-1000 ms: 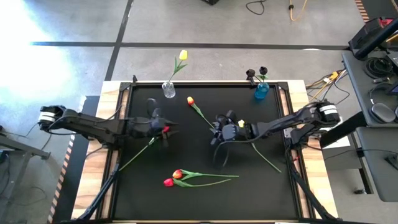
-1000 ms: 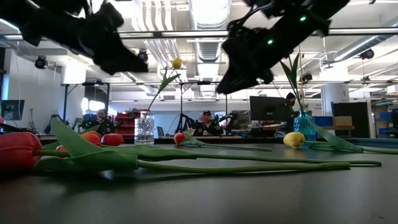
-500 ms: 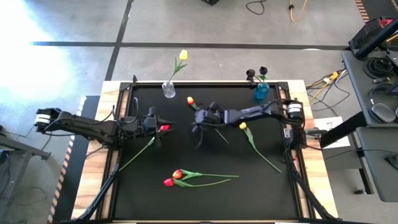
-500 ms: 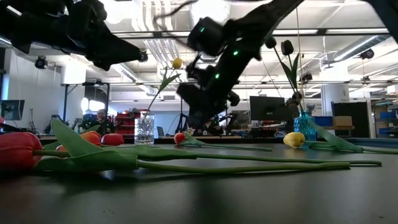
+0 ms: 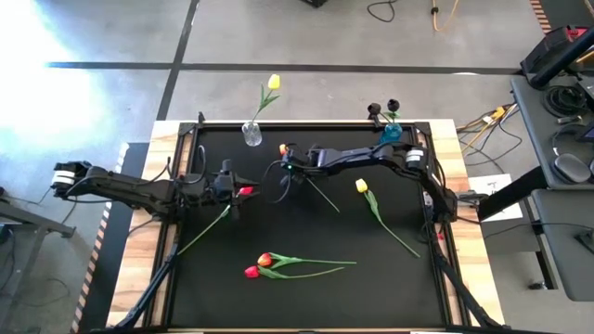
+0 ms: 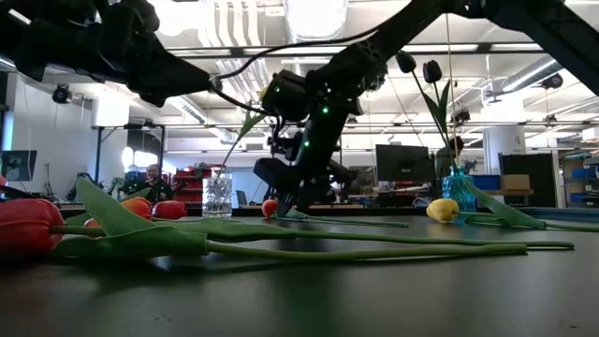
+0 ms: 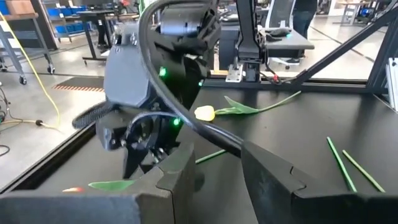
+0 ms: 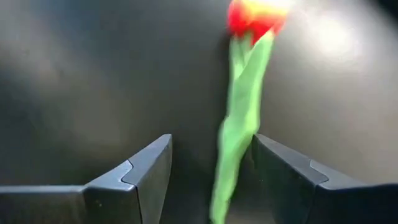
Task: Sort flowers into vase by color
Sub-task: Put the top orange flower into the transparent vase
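An orange-red tulip (image 5: 309, 183) lies flat on the black mat, its head (image 5: 284, 148) toward the far edge. My right gripper (image 5: 281, 170) is low over it and open; in the right wrist view its fingers (image 8: 211, 143) stand on either side of the green stem (image 8: 239, 134), just behind the head (image 8: 258, 15). My left gripper (image 5: 238, 191) hangs open above the head of a red tulip (image 5: 206, 229) lying on the mat. A clear vase (image 5: 251, 135) holds a yellow tulip (image 5: 273, 82). A blue vase (image 5: 390, 137) holds two dark tulips (image 5: 374, 109).
A yellow tulip (image 5: 363, 186) lies at mid-right with its stem running toward the near right corner. Two red-orange tulips (image 5: 264, 260) lie side by side near the near edge. Both vases stand at the mat's far edge. People sit in the room beyond the table (image 6: 309, 187).
My right gripper has swung from the mat's middle right toward the left and the far edge, over to the orange-red tulip, and has dropped low over its stem. My left gripper has drawn back a little toward the table's left edge. The flowers lie as before.
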`<state>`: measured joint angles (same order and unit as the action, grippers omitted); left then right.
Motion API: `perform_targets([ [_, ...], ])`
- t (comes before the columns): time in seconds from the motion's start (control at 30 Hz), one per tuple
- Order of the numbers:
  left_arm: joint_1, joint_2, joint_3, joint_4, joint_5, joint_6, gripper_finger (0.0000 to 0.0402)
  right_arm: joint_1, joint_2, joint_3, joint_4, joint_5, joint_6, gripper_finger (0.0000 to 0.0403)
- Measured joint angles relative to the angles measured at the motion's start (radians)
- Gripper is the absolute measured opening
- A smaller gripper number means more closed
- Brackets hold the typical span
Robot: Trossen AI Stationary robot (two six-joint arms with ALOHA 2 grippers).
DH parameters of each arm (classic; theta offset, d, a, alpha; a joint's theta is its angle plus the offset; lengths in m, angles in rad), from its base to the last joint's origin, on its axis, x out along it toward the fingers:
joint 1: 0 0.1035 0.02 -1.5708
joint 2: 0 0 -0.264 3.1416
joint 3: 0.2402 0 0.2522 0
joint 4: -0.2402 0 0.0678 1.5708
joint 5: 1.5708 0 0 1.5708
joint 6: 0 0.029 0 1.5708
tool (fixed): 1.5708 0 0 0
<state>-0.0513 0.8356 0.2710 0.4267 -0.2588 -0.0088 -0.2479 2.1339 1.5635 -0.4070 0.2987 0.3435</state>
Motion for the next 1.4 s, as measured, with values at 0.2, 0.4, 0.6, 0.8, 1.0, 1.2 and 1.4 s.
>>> perform_targets([
  [0.2,0.0,0.012,-0.002,0.0,0.0,-0.039,0.0115,-0.018,0.019,0.004,0.001,-0.077,0.013,0.0172],
  [0.4,0.0,0.016,-0.005,0.031,-0.026,-0.021,0.0115,-0.016,-0.008,0.0,-0.036,-0.072,-0.038,0.0053],
  [0.6,0.0,0.013,-0.047,0.211,-0.029,0.063,0.0115,0.005,-0.11,-0.01,-0.058,-0.046,-0.109,0.0016],
  [0.8,0.001,0.014,-0.158,0.503,0.026,0.108,0.0115,0.1,-0.266,-0.086,0.039,0.161,-0.18,0.0014],
  [1.0,0.001,0.015,-0.227,0.712,0.086,0.128,0.0113,0.197,-0.415,-0.307,0.479,0.182,-0.266,0.0013],
  [1.2,0.001,0.034,-0.2,0.66,0.103,0.133,0.0098,0.262,-0.47,-0.505,0.944,0.146,-0.424,0.0013],
  [1.4,0.001,0.096,-0.067,0.446,0.174,0.186,0.0088,0.294,-0.457,-0.576,1.202,-0.014,-0.458,0.0013],
])
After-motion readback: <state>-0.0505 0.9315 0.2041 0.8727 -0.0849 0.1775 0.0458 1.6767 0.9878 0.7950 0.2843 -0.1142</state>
